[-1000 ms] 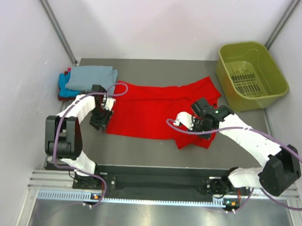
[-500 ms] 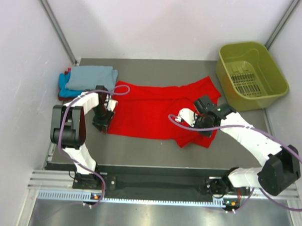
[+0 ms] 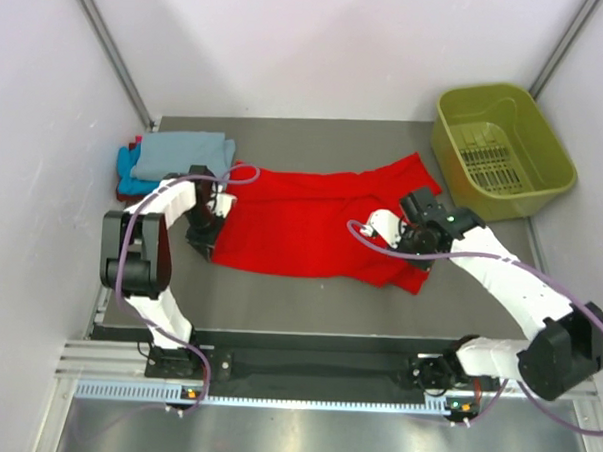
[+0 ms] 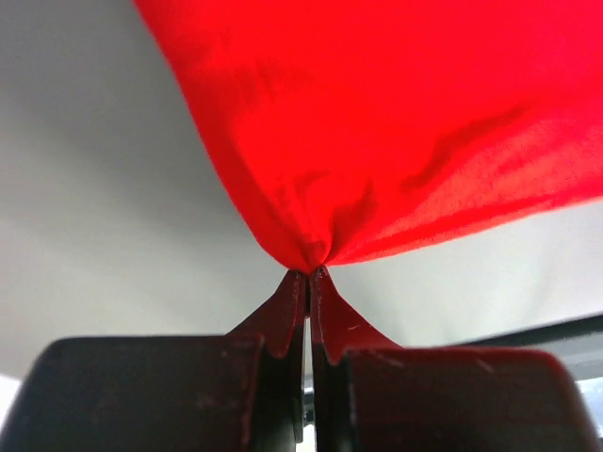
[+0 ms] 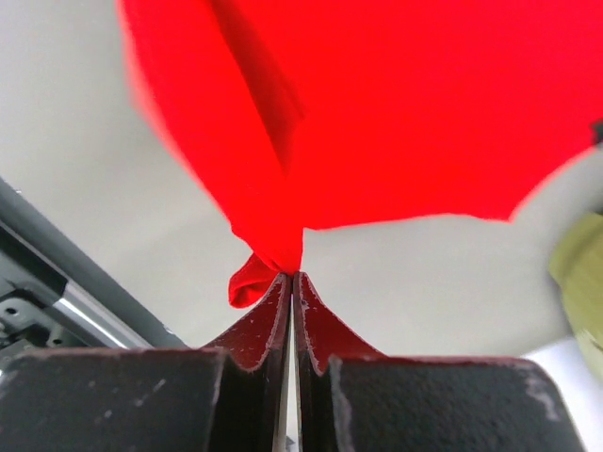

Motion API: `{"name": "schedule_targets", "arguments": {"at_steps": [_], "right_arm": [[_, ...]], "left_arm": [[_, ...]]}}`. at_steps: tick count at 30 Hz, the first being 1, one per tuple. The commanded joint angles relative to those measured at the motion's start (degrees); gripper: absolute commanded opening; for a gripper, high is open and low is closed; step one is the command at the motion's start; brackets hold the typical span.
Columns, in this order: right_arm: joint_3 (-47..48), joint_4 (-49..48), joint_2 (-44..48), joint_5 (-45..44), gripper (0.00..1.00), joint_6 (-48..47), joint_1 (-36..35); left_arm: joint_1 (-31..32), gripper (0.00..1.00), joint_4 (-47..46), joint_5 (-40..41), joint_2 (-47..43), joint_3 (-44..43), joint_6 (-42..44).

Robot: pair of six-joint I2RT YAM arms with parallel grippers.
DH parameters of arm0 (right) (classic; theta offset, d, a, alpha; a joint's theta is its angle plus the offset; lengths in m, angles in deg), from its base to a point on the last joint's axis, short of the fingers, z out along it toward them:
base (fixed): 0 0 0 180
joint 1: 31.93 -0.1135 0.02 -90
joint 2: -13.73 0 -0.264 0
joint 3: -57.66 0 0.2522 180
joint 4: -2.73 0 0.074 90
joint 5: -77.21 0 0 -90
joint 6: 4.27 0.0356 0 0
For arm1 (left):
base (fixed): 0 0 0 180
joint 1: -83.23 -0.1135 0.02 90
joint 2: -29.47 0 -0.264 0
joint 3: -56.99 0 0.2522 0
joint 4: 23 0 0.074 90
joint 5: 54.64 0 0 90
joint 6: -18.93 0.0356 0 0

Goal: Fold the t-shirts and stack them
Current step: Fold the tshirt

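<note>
**Grey worktop, one red shirt pinched at two points**

Grey worktop [image 3: 308,298] fills the space between white walls, with two arms bolted at its near edge, each trailing one purple cable.

Just beyond the bases, one red shirt [image 3: 302,221] lies spread across the middle, partly folded, with its long side running left to right. The left fingers [image 4: 283,315] are pressed together on a bunched tip of the cloth at its left near corner. The fabric fans out from the tips in soft folds. The right fingers [image 5: 264,325] are likewise clamped on the red shirt at its right near part, where a small curl of cloth hangs beside the tips. From above, the right forearm crosses the shirt's right end and hides part of it. The left wrist covers the shirt's left edge.

Farther back on the left sits one stack of folded shirts, with one grey-blue shirt [image 3: 185,153] on top of one turquoise shirt [image 3: 129,175]. A thin red sliver shows under them, and what it is cannot be told.

At the far right stands one olive basket [image 3: 513,203], apart from the red shirt.
</note>
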Motion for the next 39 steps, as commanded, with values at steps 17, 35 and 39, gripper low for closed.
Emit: {"name": "schedule_targets", "arguments": {"at_steps": [17, 35, 39], "right_arm": [[10.17, -6.4, -3.9, -12.82, 0.0, -1.31, 4.82], [29.34, -12.99, -28.95, -14.22, 0.0, 2.12, 12.91], [32.68, -14.23, -32.73, -15.01, 0.0, 2.47, 13.96]], "left_arm": [[-0.38, 0.0, 11.97, -5.75, -0.58, -12.97, 2.49], [0.06, 0.0, 20.22, -6.81, 32.81, -58.13, 4.42], [0.15, 0.0, 20.41, -5.93, 37.05, -64.39, 6.26]]}}
